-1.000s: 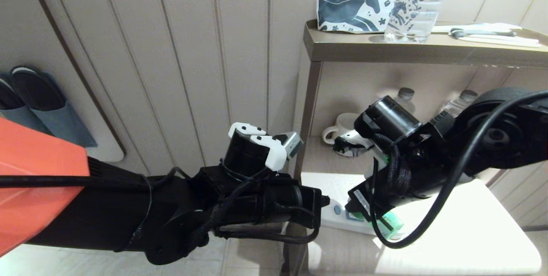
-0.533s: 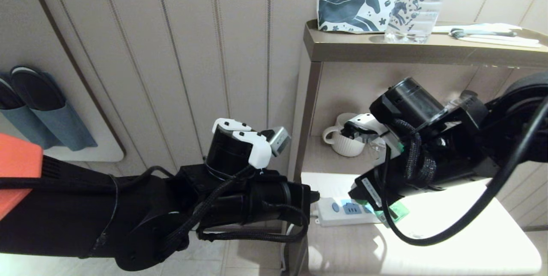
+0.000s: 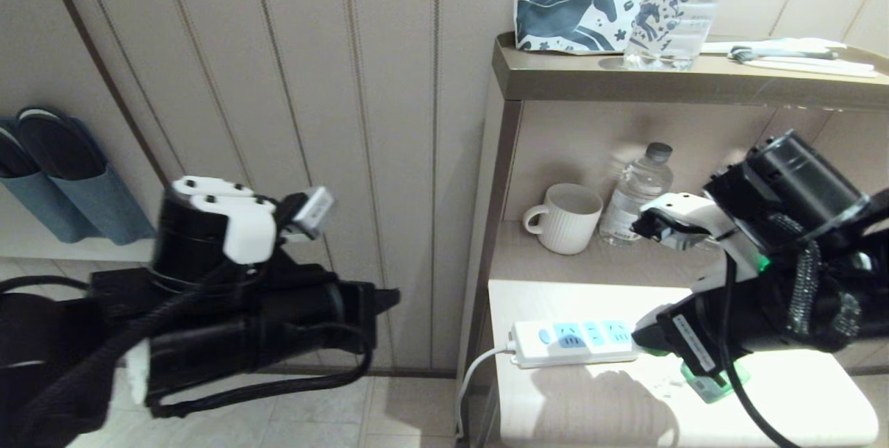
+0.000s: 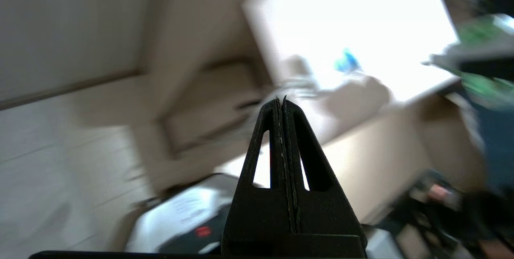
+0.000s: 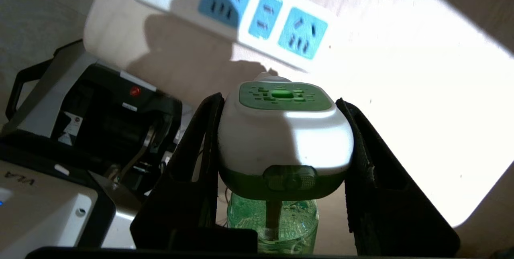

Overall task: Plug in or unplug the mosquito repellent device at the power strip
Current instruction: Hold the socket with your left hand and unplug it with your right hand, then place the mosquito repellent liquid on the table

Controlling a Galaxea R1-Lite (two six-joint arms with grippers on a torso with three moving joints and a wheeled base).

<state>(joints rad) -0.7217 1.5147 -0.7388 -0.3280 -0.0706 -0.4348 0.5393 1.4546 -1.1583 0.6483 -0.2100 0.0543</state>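
While right gripper [image 5: 281,138] pinches mosquito repellent device [image 5: 283,130] holding green liquid, left gripper [image 4: 284,102] fingers pressed together

A horse-print pouch [image 3: 580,7] stands on the top shelf [image 3: 667,80] with a clear water bottle [image 3: 677,10] touching its right side. Lower down, a ribbed white mug [image 3: 566,219] sits just beside a smaller water bottle [image 3: 639,194]. Blue slippers [image 3: 66,173] hang in a holder on the panelled wall [image 3: 333,87], well apart to the left.
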